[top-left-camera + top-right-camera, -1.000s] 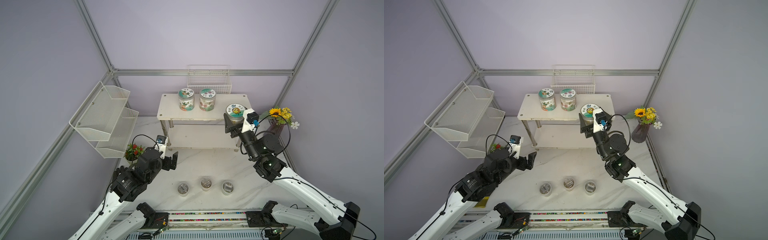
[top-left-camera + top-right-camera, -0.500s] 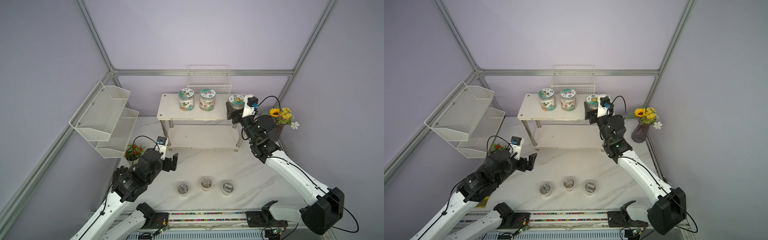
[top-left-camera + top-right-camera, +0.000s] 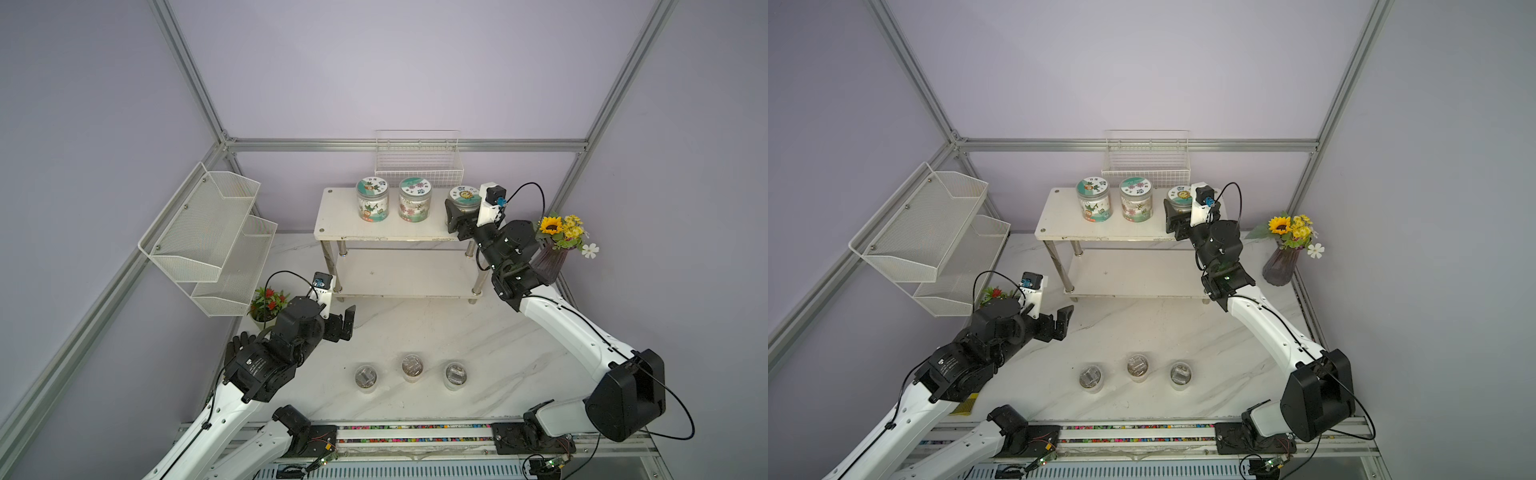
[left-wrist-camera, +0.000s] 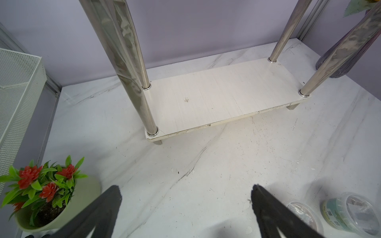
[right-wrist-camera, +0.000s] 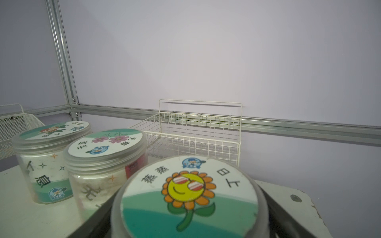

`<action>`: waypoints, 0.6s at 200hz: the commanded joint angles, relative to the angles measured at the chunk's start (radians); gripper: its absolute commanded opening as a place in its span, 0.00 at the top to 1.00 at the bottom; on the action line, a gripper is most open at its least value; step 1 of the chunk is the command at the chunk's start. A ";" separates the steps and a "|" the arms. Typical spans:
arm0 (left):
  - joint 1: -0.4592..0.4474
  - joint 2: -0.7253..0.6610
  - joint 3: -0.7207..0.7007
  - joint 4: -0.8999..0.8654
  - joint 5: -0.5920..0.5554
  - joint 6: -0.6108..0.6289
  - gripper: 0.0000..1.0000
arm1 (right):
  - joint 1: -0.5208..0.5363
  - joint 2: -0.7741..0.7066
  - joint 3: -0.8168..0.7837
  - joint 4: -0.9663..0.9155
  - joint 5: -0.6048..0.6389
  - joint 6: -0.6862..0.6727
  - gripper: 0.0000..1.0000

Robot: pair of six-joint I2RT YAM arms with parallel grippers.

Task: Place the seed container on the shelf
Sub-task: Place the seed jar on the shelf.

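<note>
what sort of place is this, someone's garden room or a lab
Most likely a robot lab cell dressed as a gardening corner: bare aluminium frame, two bench-mounted robot arms, plus staged seed containers on a shelf.

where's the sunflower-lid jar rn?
In a top view the sunflower-lid jar is between the right gripper's jaws at the right end of the shelf's top board, next to the pink-flower-lid jar.

The left arm (image 3: 232, 411) is bent low, and the left gripper (image 3: 347, 322) points forward with its jaws wide apart and empty. The right arm (image 3: 569, 328) is stretched far forward. The right gripper (image 3: 459, 216) holds a jar (image 5: 189, 195) between its jaws.
</note>
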 commanded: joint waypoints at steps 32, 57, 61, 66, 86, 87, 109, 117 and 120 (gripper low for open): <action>0.017 -0.002 0.019 0.033 0.016 0.016 0.01 | -0.011 0.048 0.060 0.085 -0.025 0.002 0.49; 0.023 -0.004 0.016 0.035 0.020 0.016 0.00 | -0.013 0.073 0.072 0.096 -0.031 0.000 0.48; 0.023 -0.005 0.016 0.036 0.019 0.019 0.00 | -0.014 0.077 0.076 0.096 -0.031 0.000 0.48; 0.023 -0.003 0.015 0.039 0.021 0.019 0.00 | -0.014 0.081 0.078 0.098 -0.032 0.000 0.48; 0.027 0.000 0.015 0.041 0.026 0.020 0.01 | -0.015 0.099 0.088 0.101 -0.033 -0.002 0.48; 0.027 0.000 0.015 0.041 0.026 0.021 0.00 | -0.015 0.100 0.088 0.101 -0.033 -0.003 0.48; 0.032 0.005 0.012 0.046 0.034 0.022 0.00 | -0.018 0.112 0.094 0.105 -0.032 -0.005 0.47; 0.034 0.007 0.012 0.047 0.036 0.023 0.00 | -0.018 0.116 0.096 0.107 -0.030 -0.005 0.47; 0.034 0.008 0.011 0.047 0.036 0.024 0.00 | -0.018 0.118 0.097 0.107 -0.032 -0.004 0.46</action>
